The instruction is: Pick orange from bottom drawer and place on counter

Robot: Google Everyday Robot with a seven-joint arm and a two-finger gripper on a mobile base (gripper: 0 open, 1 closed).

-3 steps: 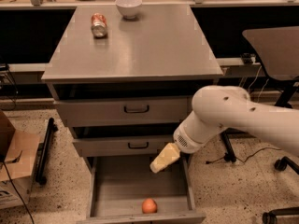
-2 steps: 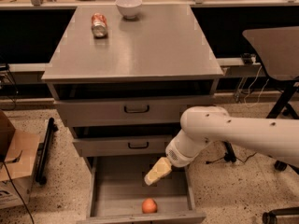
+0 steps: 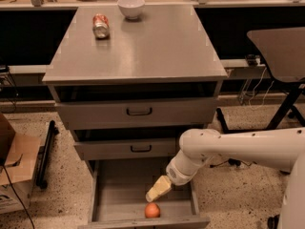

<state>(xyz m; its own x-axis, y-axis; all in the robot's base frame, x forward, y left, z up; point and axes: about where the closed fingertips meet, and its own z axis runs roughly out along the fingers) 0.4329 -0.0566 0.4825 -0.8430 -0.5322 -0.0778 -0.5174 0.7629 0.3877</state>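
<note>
Hand (image 3: 151,196) low in bottom drawer (image 3: 119,194), just above orange (image 3: 152,210) by front wall, bare floor leftward, grip unclear.

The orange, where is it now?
In the camera view, the orange lies on the floor of the open bottom drawer, near its front edge, close under the gripper.

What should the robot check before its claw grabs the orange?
1. The bottom drawer is pulled open: ok.
2. The orange is in plain sight near the drawer's front: ok.
3. The claw hangs just above the orange, inside the drawer: ok.
4. The claw is touching the orange: cannot tell.
5. The counter has room in front of the can and bowl: ok.
</note>
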